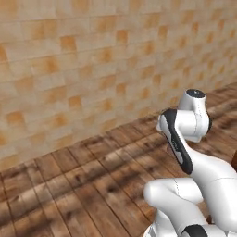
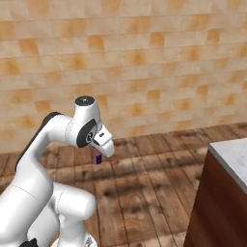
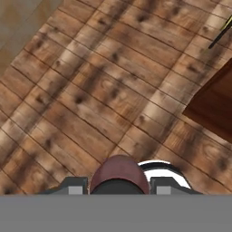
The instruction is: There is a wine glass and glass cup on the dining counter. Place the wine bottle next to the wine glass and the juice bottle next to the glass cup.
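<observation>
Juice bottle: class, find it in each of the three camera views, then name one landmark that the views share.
Left base view: the arm stands in front of the hand, so no spot can be marked.
Right base view: the juice bottle is a small purple sliver under the hand, left of centre.
Hand view: bottom centre, its dark red rounded top sits in the gripper.
Shared landmark: the wooden plank floor.

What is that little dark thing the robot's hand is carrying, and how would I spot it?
Start at the white arm in front of the tan brick wall and follow it to the gripper, which hangs over the plank floor. The juice bottle sits clamped between the fingers, a small stubby bottle with dark red-purple contents. In the hand view it is the rounded reddish dome with a dark cap, unlike the brown-fronted counter nearby.
</observation>
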